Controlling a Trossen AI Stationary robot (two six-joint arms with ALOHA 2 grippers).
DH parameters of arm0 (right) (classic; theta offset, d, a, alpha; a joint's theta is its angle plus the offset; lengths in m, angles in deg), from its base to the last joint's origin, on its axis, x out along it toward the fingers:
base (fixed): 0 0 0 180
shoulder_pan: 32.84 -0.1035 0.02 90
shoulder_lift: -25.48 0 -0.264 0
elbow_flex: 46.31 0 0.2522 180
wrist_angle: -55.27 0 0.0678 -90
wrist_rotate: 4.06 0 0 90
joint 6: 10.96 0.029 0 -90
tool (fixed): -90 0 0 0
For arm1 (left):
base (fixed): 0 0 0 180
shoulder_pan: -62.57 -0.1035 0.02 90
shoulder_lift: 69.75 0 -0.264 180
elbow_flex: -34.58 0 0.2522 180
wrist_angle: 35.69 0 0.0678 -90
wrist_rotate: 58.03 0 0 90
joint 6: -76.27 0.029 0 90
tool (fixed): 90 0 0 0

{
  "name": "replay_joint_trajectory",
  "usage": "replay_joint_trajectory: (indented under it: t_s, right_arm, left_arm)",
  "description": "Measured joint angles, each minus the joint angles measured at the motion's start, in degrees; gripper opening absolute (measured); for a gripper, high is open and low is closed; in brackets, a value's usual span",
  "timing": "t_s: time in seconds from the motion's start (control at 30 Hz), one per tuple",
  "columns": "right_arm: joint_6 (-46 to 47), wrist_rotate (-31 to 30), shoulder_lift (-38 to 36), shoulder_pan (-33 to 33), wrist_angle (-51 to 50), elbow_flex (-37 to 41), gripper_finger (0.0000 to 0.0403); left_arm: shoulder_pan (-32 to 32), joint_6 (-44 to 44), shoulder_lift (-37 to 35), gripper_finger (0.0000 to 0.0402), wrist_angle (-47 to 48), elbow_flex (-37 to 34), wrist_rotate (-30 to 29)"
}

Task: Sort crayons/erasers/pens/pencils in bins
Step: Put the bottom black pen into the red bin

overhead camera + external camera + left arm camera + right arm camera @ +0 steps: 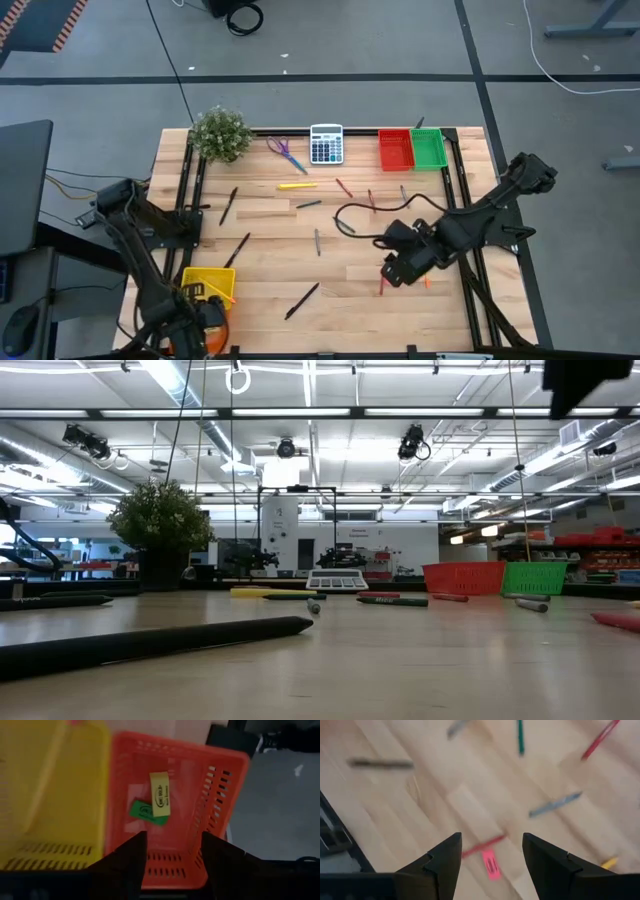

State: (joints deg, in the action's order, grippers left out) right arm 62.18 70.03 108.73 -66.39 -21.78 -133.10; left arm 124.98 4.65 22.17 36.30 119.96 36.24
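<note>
Dark pen [150,642] before plant [160,535], calculator [337,581]

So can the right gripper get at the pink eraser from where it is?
Probably yes. The right gripper hangs open high above the pink eraser, which lies flat on bare table. Only a red crayon lies close beside it, apparently not covering it.

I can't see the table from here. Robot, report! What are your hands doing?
Left gripper open over orange bin, yellow eraser and green eraser inside. Right gripper open above pink eraser. Red crayon beside it.
</note>
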Motion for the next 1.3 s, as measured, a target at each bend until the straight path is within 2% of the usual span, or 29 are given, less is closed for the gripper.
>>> replay_joint_trajectory:
  t_s: [0.1, 0.17, 0.37, 0.43, 0.53, 0.63, 0.73, 0.83, 1.03, 1.17, 1.3]
  right_arm:
    - [-1.42, 6.63, 0.02, 2.11, 7.1, 4.57, 0.0216]
    - [-1.51, 7.87, 0.02, 2.62, 11.87, 7.34, 0.0216]
    - [6.18, 7.0, 0.02, 2.67, 22.75, 14.98, 0.0216]
    - [9.34, 6.96, 0.02, 2.16, 25.08, 16.92, 0.0216]
    - [12.2, 7.0, 0.02, 0.68, 26.93, 17.97, 0.0216]
    - [13.2, 7.0, 0.02, -0.92, 26.35, 17.31, 0.0216]
    - [13.31, 7.0, -0.17, -2.24, 26.38, 15.6, 0.0216]
    - [13.49, 6.69, -0.89, -3.12, 24.17, 13.23, 0.0216]
    - [10.94, -0.76, -2.34, -4.43, 9.3, 3.37, 0.0216]
    - [7.04, -5.19, -2.42, -4.32, -1.96, -4.22, 0.0216]
    - [7.1, -10.22, -2.37, -3.96, -9.28, -9.59, 0.0216]
  left_arm:
    - [-0.62, -1.14, -1.45, 0.0184, 4.05, 3.29, -5.54]
    - [-1.93, -1.42, -2.18, 0.018, 5.04, 5.31, -9.71]
    - [-9.82, 0.33, -2.4, 0.0165, 4.99, 8.72, -22.46]
    - [-13.52, 0.83, -2.4, 0.0162, 2.35, 8.73, -26.41]
    - [-19.15, 6.32, -2.38, 0.016, -3.53, 8.63, -29.36]
    - [-24.47, 12.84, -2.33, 0.0163, -10.07, 8.61, -29.54]
    - [-29.03, 14.27, -1.87, 0.0168, -16.06, 8.61, -29.0]
    - [-32.78, 16.65, -1.25, 0.0174, -18.64, 8.6, -26.03]
    - [-37.19, 22.58, 0.22, 0.0178, -21.24, 8.52, -24.58]
    - [-40.77, 28.51, 0.17, 0.017, -28.33, 8.56, -24.69]
    - [-42.24, 25.42, 0.83, 0.0154, -30.12, 8.73, -22.22]
